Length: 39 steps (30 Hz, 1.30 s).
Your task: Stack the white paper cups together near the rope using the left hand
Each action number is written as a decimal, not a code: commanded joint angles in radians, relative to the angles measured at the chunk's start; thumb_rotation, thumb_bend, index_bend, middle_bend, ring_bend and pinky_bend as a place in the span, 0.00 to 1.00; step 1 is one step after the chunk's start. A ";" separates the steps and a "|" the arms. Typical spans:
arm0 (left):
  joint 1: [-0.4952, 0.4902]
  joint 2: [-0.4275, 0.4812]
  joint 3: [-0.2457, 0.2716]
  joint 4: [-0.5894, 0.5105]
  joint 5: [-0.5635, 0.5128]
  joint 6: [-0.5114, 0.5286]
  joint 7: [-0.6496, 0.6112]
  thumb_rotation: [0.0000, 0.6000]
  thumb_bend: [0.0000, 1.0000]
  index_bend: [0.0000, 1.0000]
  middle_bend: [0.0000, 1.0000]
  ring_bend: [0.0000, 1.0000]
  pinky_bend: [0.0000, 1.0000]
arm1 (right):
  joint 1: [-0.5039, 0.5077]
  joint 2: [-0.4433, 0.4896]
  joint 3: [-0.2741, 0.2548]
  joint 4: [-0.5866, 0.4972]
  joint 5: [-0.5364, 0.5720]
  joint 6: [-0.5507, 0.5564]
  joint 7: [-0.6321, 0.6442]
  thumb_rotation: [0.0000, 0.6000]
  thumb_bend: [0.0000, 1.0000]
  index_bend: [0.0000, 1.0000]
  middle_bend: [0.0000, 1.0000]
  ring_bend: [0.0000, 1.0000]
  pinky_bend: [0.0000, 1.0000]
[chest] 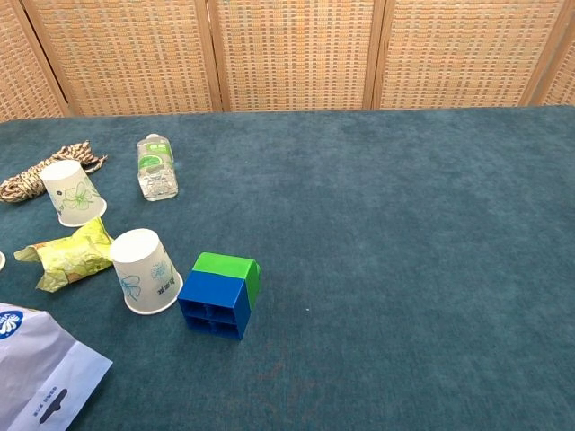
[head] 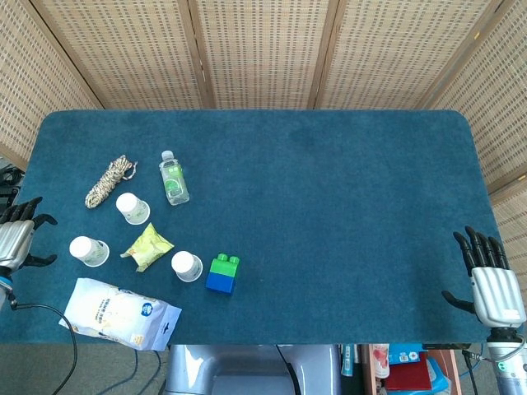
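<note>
Three white paper cups stand upside down on the blue table. One cup [head: 132, 208] [chest: 72, 192] sits just below the coiled rope [head: 108, 181] [chest: 40, 172]. A second cup [head: 88, 250] is further left and front, out of the chest view. The third cup [head: 187, 266] [chest: 145, 270] stands beside the green and blue block [head: 222, 273] [chest: 220, 294]. My left hand [head: 16, 236] hangs open off the table's left edge, left of the second cup. At the front right corner my right hand [head: 491, 281] is open and holds nothing.
A small clear bottle [head: 174, 178] [chest: 156, 167] lies right of the rope. A yellow-green snack packet [head: 148, 247] [chest: 69, 253] lies between the cups. A white and blue bag [head: 118, 313] [chest: 31, 372] lies at the front left. A wicker screen [head: 263, 49] stands behind the table.
</note>
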 commanded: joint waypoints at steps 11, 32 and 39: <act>-0.062 -0.067 0.038 0.061 -0.070 -0.067 0.068 1.00 0.22 0.32 0.00 0.00 0.00 | -0.001 0.003 0.000 -0.001 -0.002 0.001 0.011 1.00 0.00 0.00 0.00 0.00 0.00; -0.100 -0.169 0.063 0.141 -0.080 -0.069 0.076 1.00 0.22 0.32 0.00 0.00 0.00 | 0.000 0.005 -0.002 0.000 -0.009 0.001 0.024 1.00 0.00 0.00 0.00 0.00 0.00; -0.102 -0.194 0.065 0.156 -0.071 -0.051 0.070 1.00 0.22 0.35 0.00 0.00 0.00 | 0.000 0.005 -0.004 0.000 -0.013 0.001 0.027 1.00 0.00 0.00 0.00 0.00 0.00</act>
